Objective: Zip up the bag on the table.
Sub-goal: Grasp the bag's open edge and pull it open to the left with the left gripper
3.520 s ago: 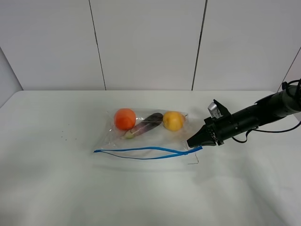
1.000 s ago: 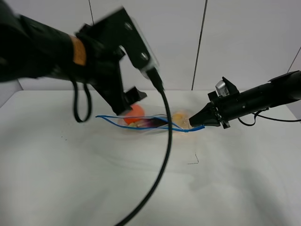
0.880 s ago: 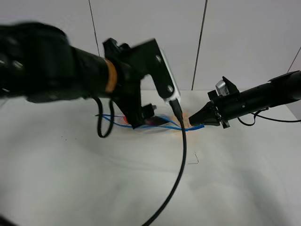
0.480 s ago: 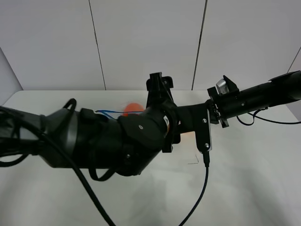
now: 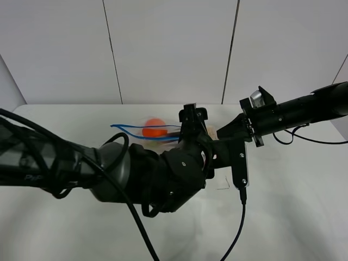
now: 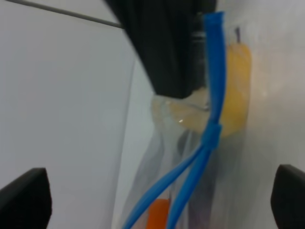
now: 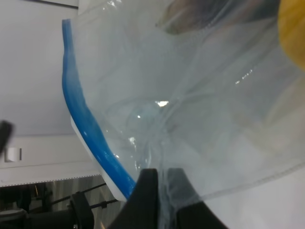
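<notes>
The bag is found toward the far middle of the table. In the high view most of it is hidden behind the bulky left arm, which is stretched across from the left side. Only its left end is seen there, with the blue zipper strip parted into two strands and an orange fruit shown through the clear plastic. Whether the bag's underside is rested on the table cannot be told. The right hand is pressed together on the bag. In the right wrist view the crinkled plastic is pinched between its dark fingertips, just beside the zipper strip, and in the high view this hand is reached in from the right to the bag's right end. The left hand is spread wide, with one finger seen at each side of the left wrist view and nothing gripped. The zipper strip is seen in the gap between the fingers and is touched by neither. In that view the two blue strands are joined beside a yellow fruit and are run on as a single closed strip up to the right hand, while on the other side of the joint the mouth is left open. A black cable is hung from the left arm over the table.
</notes>
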Controlling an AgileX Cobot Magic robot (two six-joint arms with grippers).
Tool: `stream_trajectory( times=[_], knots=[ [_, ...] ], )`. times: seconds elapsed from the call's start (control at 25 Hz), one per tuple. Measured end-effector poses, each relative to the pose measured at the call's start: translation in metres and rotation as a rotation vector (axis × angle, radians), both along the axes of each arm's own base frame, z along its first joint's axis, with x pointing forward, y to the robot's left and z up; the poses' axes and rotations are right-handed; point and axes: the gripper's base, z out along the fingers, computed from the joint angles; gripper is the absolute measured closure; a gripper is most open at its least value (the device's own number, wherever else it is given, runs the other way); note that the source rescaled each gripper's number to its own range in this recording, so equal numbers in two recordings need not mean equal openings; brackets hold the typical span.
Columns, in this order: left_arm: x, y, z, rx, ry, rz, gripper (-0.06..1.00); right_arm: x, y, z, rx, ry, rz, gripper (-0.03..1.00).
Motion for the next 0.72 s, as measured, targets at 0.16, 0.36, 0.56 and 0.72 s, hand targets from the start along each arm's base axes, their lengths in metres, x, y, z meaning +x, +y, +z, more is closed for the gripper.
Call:
stream_trajectory(
  times=[0.16, 0.36, 0.56, 0.72],
  knots=[
    [0.0018, -0.0081, -0.0065, -0.003, 0.019, -0.019, -0.04, 0.0, 0.0, 0.0, 0.0, 0.0, 0.0, 0.97],
    [0.0018, -0.0109, -0.0052, -0.011, 0.023, -0.034, 0.03, 0.0, 0.0, 0.0, 0.0, 0.0, 0.0, 0.97],
    [0.0011, -0.0116, -0.0057, -0.013, 0.031, -0.043, 0.09, 0.0, 0.0, 0.0, 0.0, 0.0, 0.0, 0.97],
    [0.0009, -0.0121, -0.0055, -0.005, 0.029, -0.053, 0.13, 0.0, 0.0, 0.0, 0.0, 0.0, 0.0, 0.97]
  ],
)
